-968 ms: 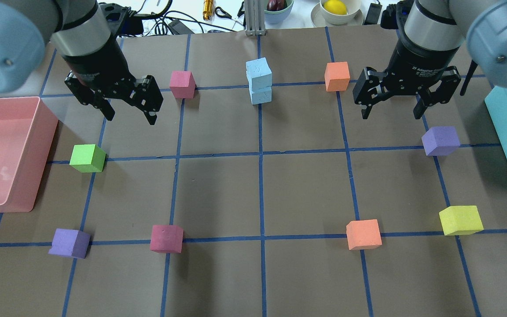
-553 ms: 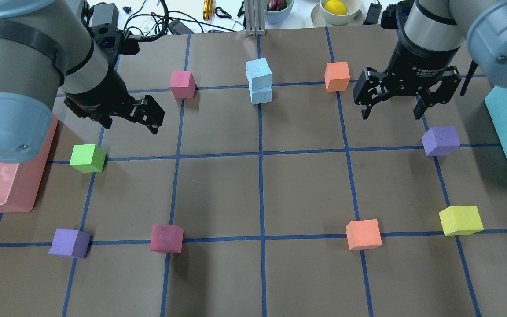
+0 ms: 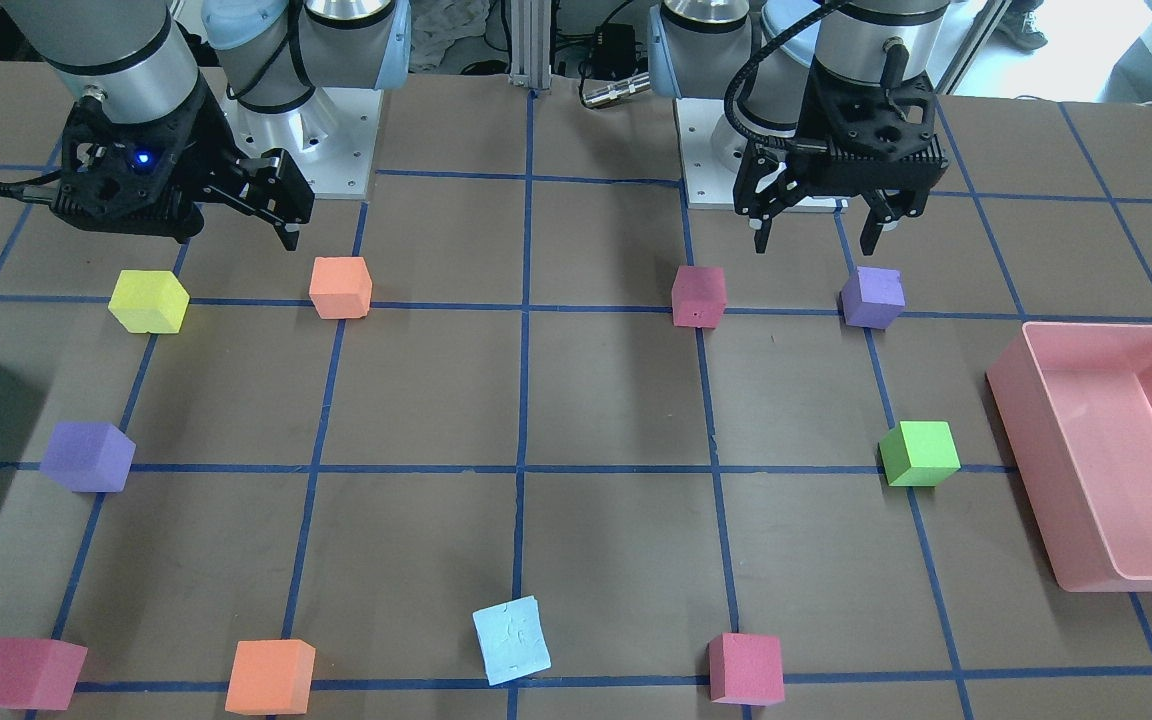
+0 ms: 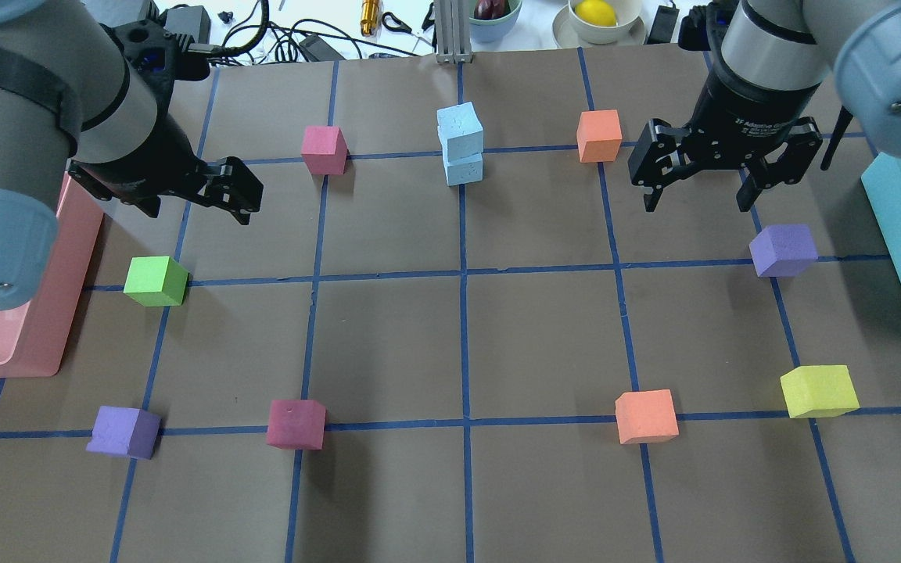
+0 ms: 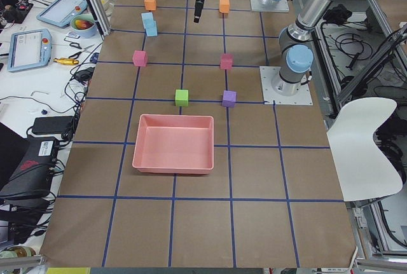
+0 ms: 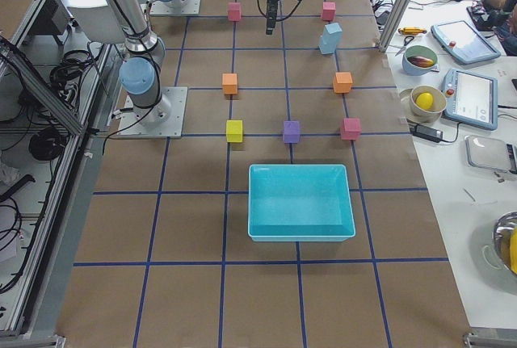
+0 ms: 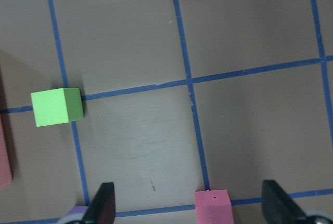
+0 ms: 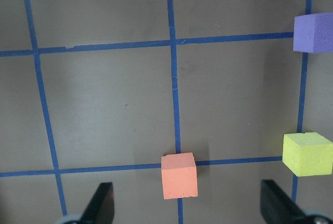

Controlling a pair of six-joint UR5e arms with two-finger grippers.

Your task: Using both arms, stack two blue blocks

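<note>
The two pale blue blocks are stacked at the table's far middle, the upper block (image 4: 460, 127) slightly skewed on the lower block (image 4: 464, 169). From the front-facing view only the top block (image 3: 511, 640) shows. My left gripper (image 4: 196, 205) is open and empty, raised well to the left of the stack, above the green cube's area. My right gripper (image 4: 694, 205) is open and empty, raised to the right of the stack, beside an orange cube (image 4: 599, 135). The left wrist view shows open fingers (image 7: 101, 206) over a table with cubes on it, and so does the right wrist view (image 8: 101, 203).
A pink bin (image 4: 44, 344) sits at the left edge and a teal bin (image 4: 900, 227) at the right edge. Green (image 4: 155, 281), purple (image 4: 784, 250), yellow (image 4: 819, 391), orange (image 4: 646, 417) and magenta (image 4: 296, 424) cubes stand on grid crossings.
My left arm has drawn back to the left and toward the robot, away from the stack, with its gripper still open. The right gripper and the stack have barely moved.
</note>
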